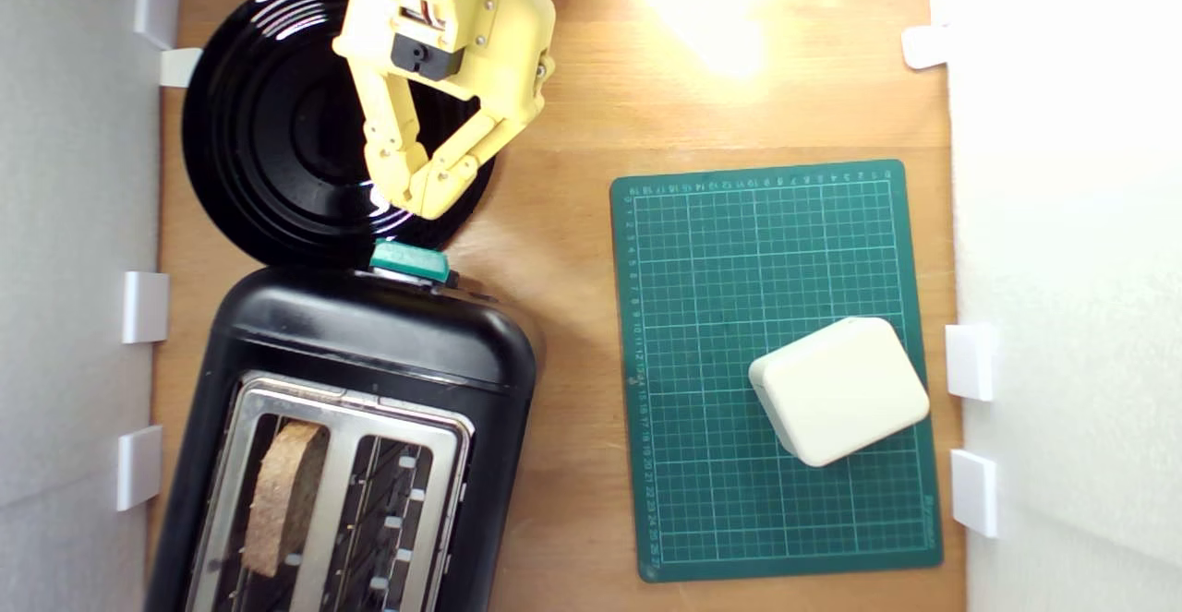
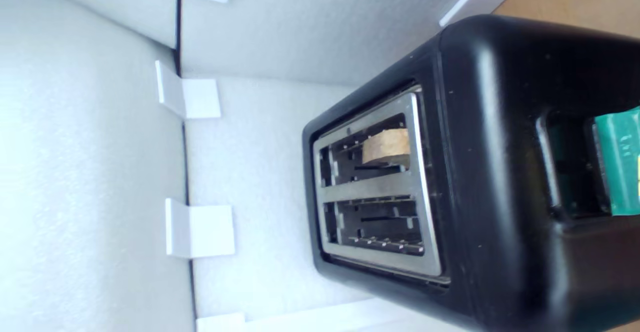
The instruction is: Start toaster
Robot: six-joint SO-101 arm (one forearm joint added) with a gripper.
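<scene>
- The wooden counter (image 1: 572, 224) stretches beneath the jaws, hemmed by white foam walls (image 1: 74, 224) with small white clips (image 1: 145, 306) on both sides.
- The large glossy black two-slot toaster (image 1: 369, 335) with its silver top plate sits just ahead of the jaws, and a brown slice of bread (image 1: 286, 492) stands in one slot; the other slot is empty.
- A round black ridged plate (image 1: 268, 132) lies directly under the jaws; a green gridded cutting mat (image 1: 776, 363) sits well off to the side, on the exterior view's right, carrying a cream rounded box (image 1: 840, 390).
- The yellow gripper (image 1: 427, 189) hangs with its jaws drawn together at the tips, holding nothing.
- The small teal-green lever tab (image 1: 410, 261) sits just beyond the jaw tips, apparently at the top of its slot and not yet pressed.
- By my reading, this is the approach: the next move calls for setting the closed tips on top of the tab and pushing straight down until it latches.
</scene>
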